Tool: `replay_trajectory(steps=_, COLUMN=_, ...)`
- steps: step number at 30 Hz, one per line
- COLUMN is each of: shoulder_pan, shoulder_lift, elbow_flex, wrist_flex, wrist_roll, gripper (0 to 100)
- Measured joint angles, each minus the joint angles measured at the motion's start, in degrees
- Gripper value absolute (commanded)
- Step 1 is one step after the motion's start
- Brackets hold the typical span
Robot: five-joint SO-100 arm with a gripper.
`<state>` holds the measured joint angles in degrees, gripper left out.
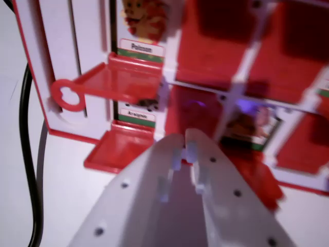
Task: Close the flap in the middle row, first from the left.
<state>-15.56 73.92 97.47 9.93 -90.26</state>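
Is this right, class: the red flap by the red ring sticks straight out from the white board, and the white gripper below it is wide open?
Not quite. The red flap does stick out from the white board, but the gripper is not wide open: the wrist view shows its tips meeting, shut on nothing.

- A black cable point(25, 154) curving down the wrist view's left edge, beside the board.
- A pale white tabletop point(56, 180) beneath it.
- An orange cartoon-figure picture card point(144, 18), blurred, top centre.
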Motion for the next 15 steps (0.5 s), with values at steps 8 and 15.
replay_trajectory(steps=8, shoulder_pan=-2.29, shoulder_lift=-8.88, elbow_flex=-8.09, wrist_flex=0.0, wrist_roll=0.53, gripper=0)
replay_trajectory(steps=15, shoulder_pan=-3.87, shoulder_lift=-13.71, elbow_flex=-14.15, wrist_flex=0.0, wrist_roll=0.88, gripper=0)
